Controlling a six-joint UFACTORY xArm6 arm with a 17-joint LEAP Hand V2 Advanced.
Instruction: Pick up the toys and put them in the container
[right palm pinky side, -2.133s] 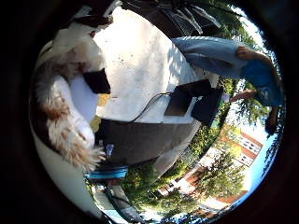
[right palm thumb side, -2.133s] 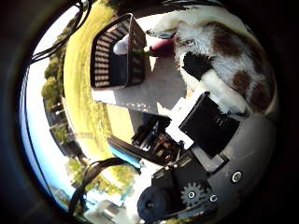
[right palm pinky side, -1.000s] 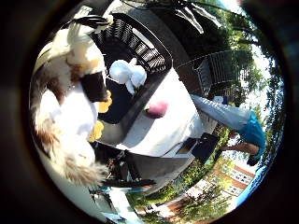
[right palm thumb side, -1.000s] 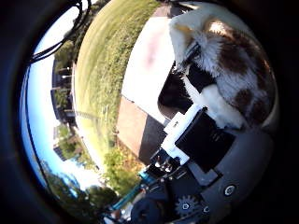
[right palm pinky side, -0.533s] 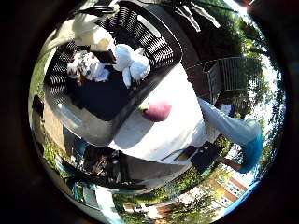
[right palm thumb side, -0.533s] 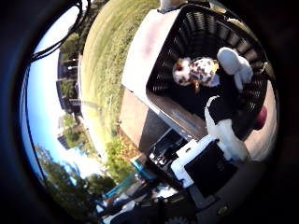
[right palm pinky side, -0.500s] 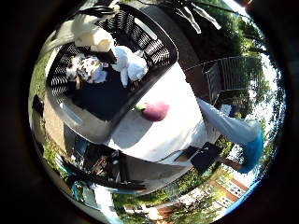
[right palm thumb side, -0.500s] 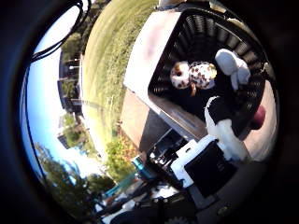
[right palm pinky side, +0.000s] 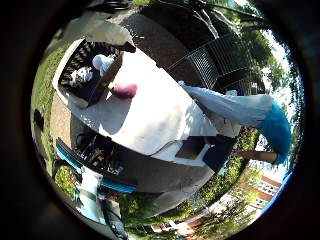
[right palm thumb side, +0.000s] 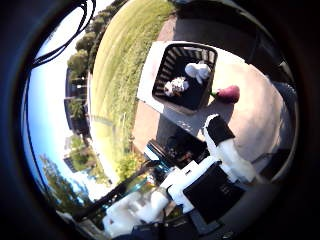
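A black slatted basket stands at one end of the white table. A brown-and-white spotted plush and a white plush lie inside it. On the table just beside the basket rests a purple eggplant toy. My right hand is high above the table and well away from the basket. It is open and holds nothing, with one black-tipped finger stretched out straight toward the table.
A laptop and a dark flat item sit at the table's far end from the basket. A dark cart with teal trim stands by the table's side. Grass lies past the basket's end.
The spotted plush held against my palm a second ago now lies in the basket. My hand has let go and pulled far back, so basket and table look much smaller.
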